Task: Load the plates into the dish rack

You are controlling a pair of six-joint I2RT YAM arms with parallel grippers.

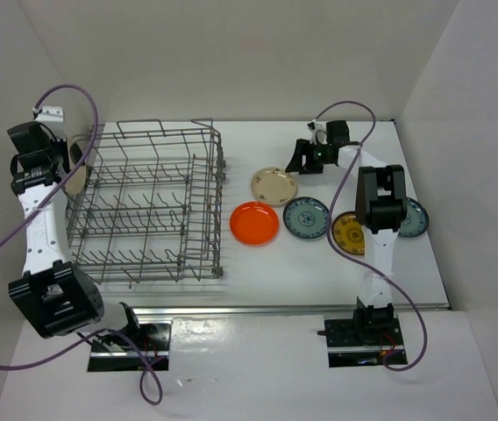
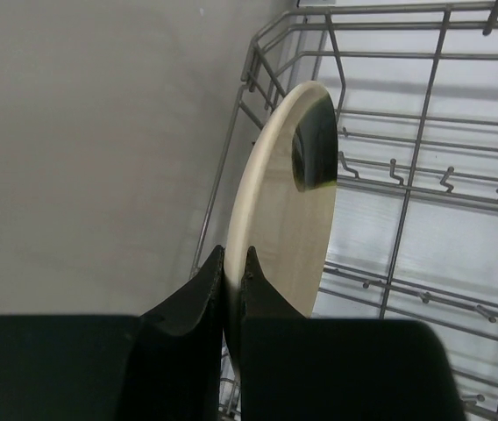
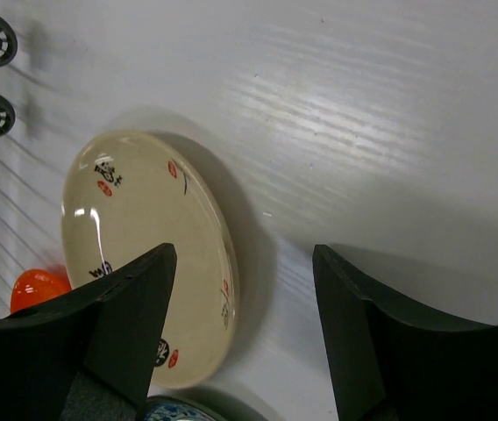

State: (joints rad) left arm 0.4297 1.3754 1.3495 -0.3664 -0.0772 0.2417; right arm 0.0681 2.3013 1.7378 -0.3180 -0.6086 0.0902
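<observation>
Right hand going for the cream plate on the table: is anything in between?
Nothing visible. The open right hand straddles the cream plate's rim, one side over the plate, the other over bare table.

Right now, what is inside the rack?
Only bare tines show in the rack. The left gripper holds a cream plate upright at its left wall; whether that plate is within the wall I cannot tell. The plate covers some wires behind it.
</observation>
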